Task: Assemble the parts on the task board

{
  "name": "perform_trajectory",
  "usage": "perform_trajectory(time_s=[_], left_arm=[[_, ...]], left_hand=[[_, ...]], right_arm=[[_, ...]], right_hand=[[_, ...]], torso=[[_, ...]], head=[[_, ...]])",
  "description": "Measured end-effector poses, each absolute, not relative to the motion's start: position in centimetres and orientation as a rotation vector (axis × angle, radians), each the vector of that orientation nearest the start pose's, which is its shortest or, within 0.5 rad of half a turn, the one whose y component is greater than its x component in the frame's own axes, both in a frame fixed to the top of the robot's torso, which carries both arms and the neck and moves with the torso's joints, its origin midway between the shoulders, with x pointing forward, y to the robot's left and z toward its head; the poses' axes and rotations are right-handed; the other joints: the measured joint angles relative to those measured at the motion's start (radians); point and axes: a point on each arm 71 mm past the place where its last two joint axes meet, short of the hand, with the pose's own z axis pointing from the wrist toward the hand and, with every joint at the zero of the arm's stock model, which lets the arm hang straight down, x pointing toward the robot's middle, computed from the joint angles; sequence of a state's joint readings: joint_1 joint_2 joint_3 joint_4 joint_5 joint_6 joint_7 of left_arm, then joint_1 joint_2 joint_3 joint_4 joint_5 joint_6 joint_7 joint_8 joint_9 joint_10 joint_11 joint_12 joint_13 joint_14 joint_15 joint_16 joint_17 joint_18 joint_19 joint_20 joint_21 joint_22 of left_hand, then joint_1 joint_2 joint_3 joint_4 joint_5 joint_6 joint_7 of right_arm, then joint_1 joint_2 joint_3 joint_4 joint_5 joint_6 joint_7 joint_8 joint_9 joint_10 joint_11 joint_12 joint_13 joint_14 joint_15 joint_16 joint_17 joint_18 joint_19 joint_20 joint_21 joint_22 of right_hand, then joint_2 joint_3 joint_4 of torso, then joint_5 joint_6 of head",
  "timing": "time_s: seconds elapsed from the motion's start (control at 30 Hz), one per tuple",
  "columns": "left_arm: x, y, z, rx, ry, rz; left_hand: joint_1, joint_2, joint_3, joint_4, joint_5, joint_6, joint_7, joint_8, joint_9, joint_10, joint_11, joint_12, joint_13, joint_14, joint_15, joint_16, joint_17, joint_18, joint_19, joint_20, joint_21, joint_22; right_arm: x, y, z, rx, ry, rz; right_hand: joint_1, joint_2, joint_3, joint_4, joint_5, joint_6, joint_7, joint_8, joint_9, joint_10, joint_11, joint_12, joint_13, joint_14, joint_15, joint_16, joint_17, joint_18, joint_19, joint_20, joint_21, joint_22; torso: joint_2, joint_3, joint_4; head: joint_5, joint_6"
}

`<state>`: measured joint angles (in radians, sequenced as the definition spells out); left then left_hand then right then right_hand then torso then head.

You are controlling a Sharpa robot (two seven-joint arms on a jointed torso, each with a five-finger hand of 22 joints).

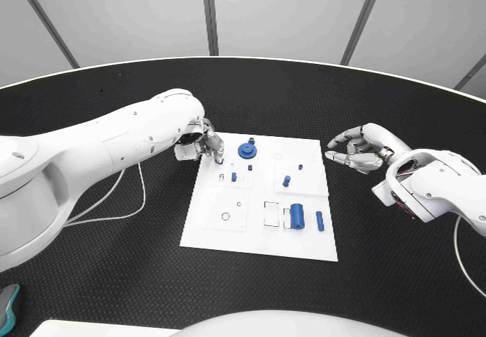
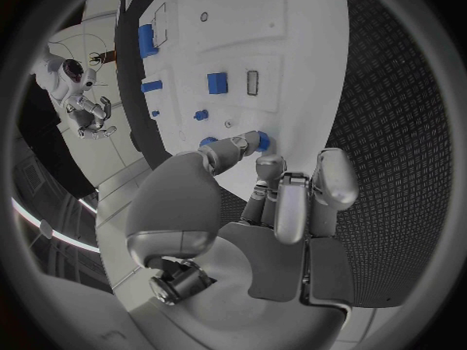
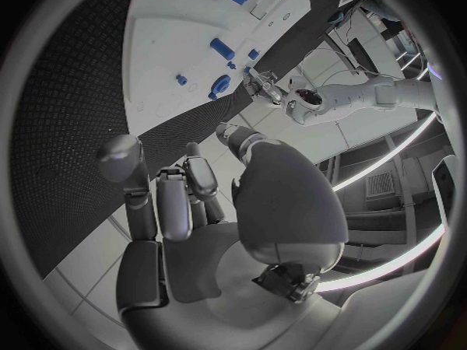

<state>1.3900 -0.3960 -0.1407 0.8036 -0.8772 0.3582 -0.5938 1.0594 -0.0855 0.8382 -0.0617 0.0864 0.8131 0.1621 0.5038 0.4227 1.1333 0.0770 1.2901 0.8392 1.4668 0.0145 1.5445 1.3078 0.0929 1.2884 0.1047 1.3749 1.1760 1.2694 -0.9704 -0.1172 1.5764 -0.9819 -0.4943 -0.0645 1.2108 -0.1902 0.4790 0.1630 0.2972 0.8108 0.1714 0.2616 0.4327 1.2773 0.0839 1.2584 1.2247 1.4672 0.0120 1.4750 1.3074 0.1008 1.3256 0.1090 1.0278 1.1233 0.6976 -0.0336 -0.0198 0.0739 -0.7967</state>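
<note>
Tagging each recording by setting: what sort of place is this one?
Most likely a robotics lab or test cell: a round black textured table, a white task board carrying small blue parts, and pale panelled walls behind.

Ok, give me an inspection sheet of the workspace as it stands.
Surface: black table, textured.
Job's things: white task board at centre; blue parts on it, a round part near the far edge, a larger blue block near the front.
Clutter: teal object at the near left edge.
Hands: left hand at the board's far-left corner; right hand beside the board, holding nothing.
Cables: white cable by the left arm.
Surroundings: grey wall panels.
</note>
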Motion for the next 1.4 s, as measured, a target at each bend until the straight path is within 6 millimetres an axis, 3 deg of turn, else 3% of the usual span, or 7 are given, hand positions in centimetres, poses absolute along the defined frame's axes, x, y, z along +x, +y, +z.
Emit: perform_trajectory(time_s=[0.47, 0.7, 0.87, 1.13, 1.4], left_arm=[[59.81, 20.19, -18.76, -0.391, 2.406, -0.147], [59.82, 20.07, -18.75, -0.387, 2.406, -0.153], [59.83, 20.02, -18.76, -0.394, 2.407, -0.166], [59.83, 19.87, -18.77, -0.405, 2.41, -0.182], [59.78, 19.88, -18.8, -0.404, 2.416, -0.184]], left_hand=[[0.0, 0.0, -0.031, 0.023, -0.002, -0.002, -0.005, 0.002, 0.003, 0.004, -0.004, 0.005, 0.001, 0.0, 0.0, 0.0, 0.0, 0.0, 0.007, 0.001, 0.0, -0.001], [0.017, -0.008, -0.063, 0.047, -0.002, 0.034, -0.041, 0.064, 0.031, 0.04, -0.034, 0.012, 0.026, -0.001, -0.025, 0.008, 0.0, 0.0, 0.026, -0.019, 0.0, 0.011], [0.028, -0.014, -0.06, 0.064, -0.002, 0.031, -0.065, 0.167, 0.046, 0.068, -0.061, 0.015, 0.047, -0.001, -0.049, 0.015, 0.0, 0.0, 0.036, -0.036, 0.0, 0.016], [0.034, -0.013, -0.026, 0.098, -0.02, 0.016, -0.08, 0.192, 0.046, 0.086, -0.072, 0.015, 0.058, 0.0, -0.057, 0.015, 0.0, 0.0, 0.046, -0.046, 0.0, 0.023], [0.019, 0.007, -0.031, 0.139, -0.033, 0.01, -0.086, 0.194, 0.047, 0.086, -0.072, 0.015, 0.06, -0.004, -0.061, 0.015, 0.0, 0.0, 0.042, -0.049, 0.0, 0.022]], right_arm=[[48.04, -26.05, -17.13, 0.366, 1.618, 0.749], [48.04, -26.08, -17.13, 0.366, 1.618, 0.748], [48.04, -26.1, -17.13, 0.367, 1.618, 0.748], [48.05, -26.1, -17.13, 0.366, 1.619, 0.748], [48.04, -26.12, -17.13, 0.366, 1.619, 0.748]], right_hand=[[0.0, 0.0, 0.0, 0.0, 0.0, 0.0, 0.0, 0.0, 0.0, 0.0, 0.0, 0.0, 0.0, 0.0, 0.0, 0.0, 0.0, 0.0, 0.0, 0.0, 0.0, 0.0], [0.0, 0.0, 0.0, 0.0, 0.0, 0.0, 0.0, 0.0, 0.0, 0.0, 0.0, 0.0, 0.0, 0.0, 0.0, 0.0, 0.0, 0.0, 0.003, -0.003, 0.0, 0.0], [0.0, 0.0, 0.0, 0.0, 0.0, 0.0, 0.0, 0.0, 0.0, 0.0, 0.0, 0.0, 0.0, 0.0, 0.0, 0.0, 0.0, 0.0, 0.002, -0.002, 0.0, 0.0], [0.0, 0.0, 0.0, 0.0, 0.0, 0.0, 0.0, 0.0, 0.0, 0.0, 0.0, 0.0, 0.0, 0.0, 0.0, 0.0, 0.0, 0.0, 0.002, -0.002, 0.0, 0.0], [0.0, 0.0, 0.0, 0.0, 0.0, 0.0, 0.0, 0.0, -0.001, 0.0, 0.0, 0.0, 0.0, 0.0, 0.0, 0.0, 0.0, 0.0, 0.002, -0.002, 0.0, 0.0]], torso=[[0.0, -0.0001, -0.0002], [0.0, 0.0, -0.0006], [0.0, 0.0001, -0.0005], [0.0, 0.0001, -0.0005], [0.0, 0.0, -0.0003]], head=[[-0.001, 0.002], [-0.001, 0.002], [-0.001, 0.002], [-0.002, 0.001], [-0.003, 0.001]])
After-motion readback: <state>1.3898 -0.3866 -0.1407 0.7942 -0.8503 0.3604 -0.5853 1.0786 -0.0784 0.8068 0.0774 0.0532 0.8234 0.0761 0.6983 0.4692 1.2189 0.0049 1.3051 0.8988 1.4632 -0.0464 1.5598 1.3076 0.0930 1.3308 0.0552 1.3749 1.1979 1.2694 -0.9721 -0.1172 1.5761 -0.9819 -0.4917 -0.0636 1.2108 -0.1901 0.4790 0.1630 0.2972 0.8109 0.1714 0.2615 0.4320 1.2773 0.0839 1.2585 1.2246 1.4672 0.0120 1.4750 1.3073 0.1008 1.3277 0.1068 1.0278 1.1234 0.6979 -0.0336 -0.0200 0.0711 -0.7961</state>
